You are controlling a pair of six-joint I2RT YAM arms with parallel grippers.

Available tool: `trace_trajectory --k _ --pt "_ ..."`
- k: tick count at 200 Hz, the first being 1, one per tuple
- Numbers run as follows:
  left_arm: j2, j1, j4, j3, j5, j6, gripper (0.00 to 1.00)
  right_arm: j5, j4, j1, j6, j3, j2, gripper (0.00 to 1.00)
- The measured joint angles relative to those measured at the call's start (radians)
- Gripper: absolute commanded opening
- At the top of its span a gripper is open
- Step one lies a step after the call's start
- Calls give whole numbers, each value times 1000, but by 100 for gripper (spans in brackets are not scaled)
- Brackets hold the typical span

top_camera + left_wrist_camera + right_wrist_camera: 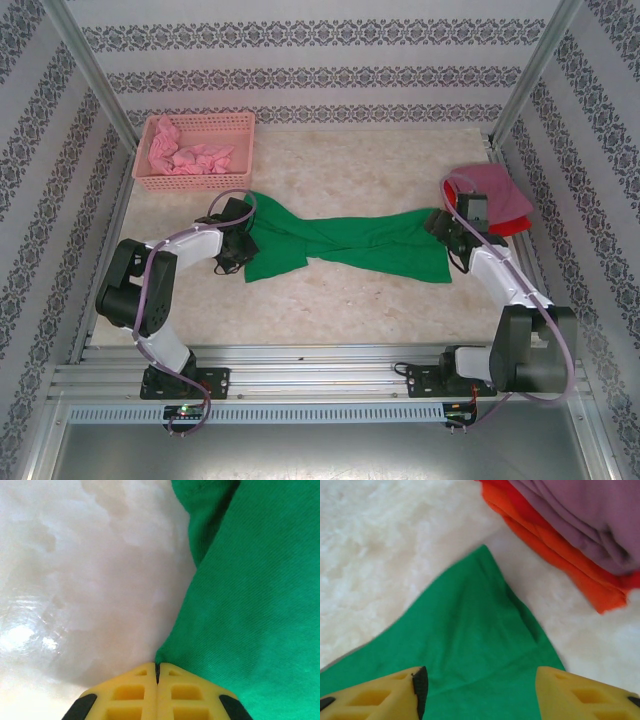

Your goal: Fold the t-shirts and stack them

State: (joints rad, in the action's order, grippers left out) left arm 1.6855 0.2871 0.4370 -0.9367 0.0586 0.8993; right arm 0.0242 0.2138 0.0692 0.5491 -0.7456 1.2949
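A bright green t-shirt [350,250] lies stretched in a twisted band across the middle of the table. My left gripper [235,245] is at its left end. In the left wrist view its yellow fingers [157,666] are shut, pinching the edge of the green cloth [250,605]. My right gripper [447,228] hovers at the shirt's right end. In the right wrist view it [480,680] stands open over a corner of the green cloth [470,630], holding nothing. A folded stack sits at the right, a mauve-pink shirt [495,190] on red and orange ones [560,555].
A pink lattice basket [190,183] at the back left holds crumpled light pink shirts [190,157]. Patterned walls and metal posts close in the marble-look table [350,310]. The folded stack lies just beyond the right gripper.
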Motion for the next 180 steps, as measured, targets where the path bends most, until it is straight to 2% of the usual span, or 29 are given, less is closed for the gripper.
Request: trace_trajectory --k 27,60,108,130,145,180 --pt "-3 1 -27 4 11 0 0 45 1 40 14 17 47 44" --pt "-8 2 -71 4 20 0 0 110 -6 53 37 -11 183 34" --pt "-24 2 -90 11 20 4 0 150 -44 55 63 -85 326 29" --pt "-25 2 -92 12 20 4 0 158 -56 60 77 -113 367 29" --pt "-25 2 -93 12 21 4 0 162 -58 61 85 -130 395 35" --pt "-37 2 -93 12 20 4 0 188 -69 72 100 -140 406 38"
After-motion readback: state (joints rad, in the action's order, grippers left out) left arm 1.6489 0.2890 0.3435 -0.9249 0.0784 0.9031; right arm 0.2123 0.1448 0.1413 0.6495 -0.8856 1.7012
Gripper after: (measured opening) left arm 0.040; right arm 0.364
